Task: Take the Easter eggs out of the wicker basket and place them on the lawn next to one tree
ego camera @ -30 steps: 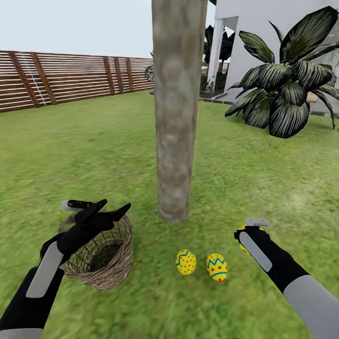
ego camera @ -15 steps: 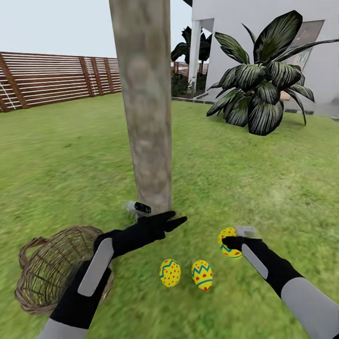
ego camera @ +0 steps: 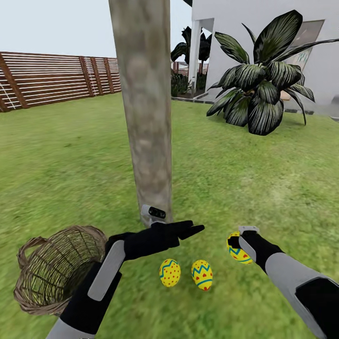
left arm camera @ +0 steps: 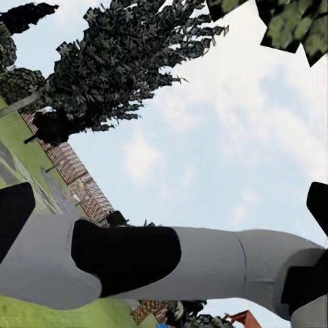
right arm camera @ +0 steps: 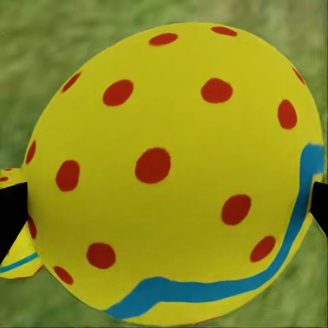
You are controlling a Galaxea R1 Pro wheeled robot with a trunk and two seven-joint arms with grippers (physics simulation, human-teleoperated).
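outdoors, on the lawn [ego camera: 70, 155], the right gripper [ego camera: 235, 245] at the lower right of the frame is clenched on a third easter egg [ego camera: 238, 252], held just above the grass; in the right wrist view that egg [right arm camera: 171, 178] sits between the two dark fingertips [right arm camera: 10, 212], yellow with red dots and a blue band. two more easter eggs lie on the grass at bottom centre, the dotted egg [ego camera: 170, 272] just beside the zigzag egg [ego camera: 202, 274], both near the foot of the tree [ego camera: 146, 117], whose mottled trunk rises through the upper middle of the frame. the left gripper [ego camera: 190, 230] reaches across in front of the trunk base, above the two eggs, its fingers spread apart and holding nothing. the wicker basket [ego camera: 56, 268] lies tilted at lower left, beside the left arm, with no egg seen inside. a brown slat fence [ego camera: 47, 80] runs along the upper left; a broad-leaved dark plant [ego camera: 263, 84] stands before a white house [ego camera: 235, 28] at upper right.
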